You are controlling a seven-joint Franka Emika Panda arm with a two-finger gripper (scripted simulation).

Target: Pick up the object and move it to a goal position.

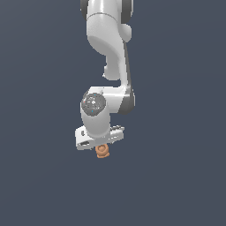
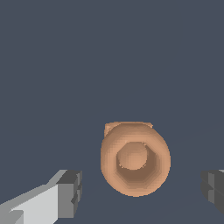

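exterior view: the gripper (image 1: 100, 142) hangs at lower centre of the frame, directly over the object (image 1: 102, 151), which peeks out beneath it. wrist view: the orange-brown object (image 2: 134, 158), ring upward, lies between the two fingertips (image 2: 70, 193), nearer the light-coloured one; jaws stand wide, touching nothing. no clear long axis shows. judged next: a straight descent, then closing.

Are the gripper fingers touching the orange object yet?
Apart. The wrist view shows bare floor on both sides between the fingers and the orange object; the gripper straddles it, open.
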